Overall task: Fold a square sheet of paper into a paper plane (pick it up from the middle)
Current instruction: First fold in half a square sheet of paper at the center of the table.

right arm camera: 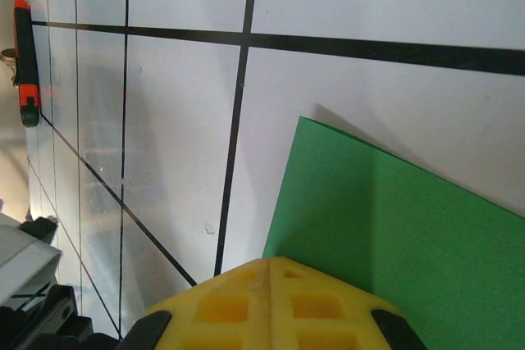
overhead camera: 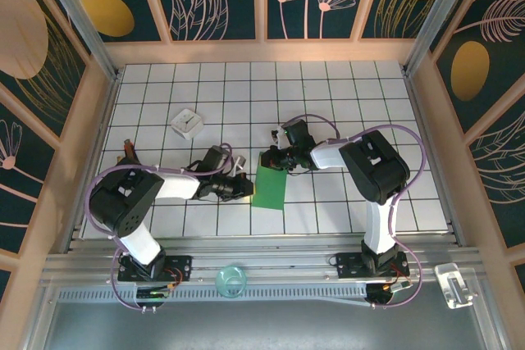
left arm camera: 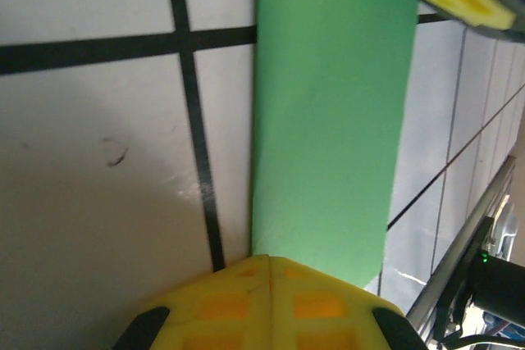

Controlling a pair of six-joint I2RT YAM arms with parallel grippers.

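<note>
while the square sheet of paper point(overhead camera: 269, 187) lies as a narrow strip just below centre of the top view, left gripper point(overhead camera: 245, 188) and right gripper point(overhead camera: 276, 158) — both closed — meet its edges; uneven pressure could skew the crease — or slide the sheet.

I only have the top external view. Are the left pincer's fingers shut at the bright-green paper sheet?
Observer: Yes. The left wrist view shows the left pincer shut, yellow tips together, at one end of the bright-green paper sheet.
Operator: And the right pincer?
Observer: The right pincer is shut too, at the sheet's edge.
Operator: Is the sheet lying flat?
Observer: Its edge casts a shadow on the white tiled table, so perhaps slightly raised.
</note>
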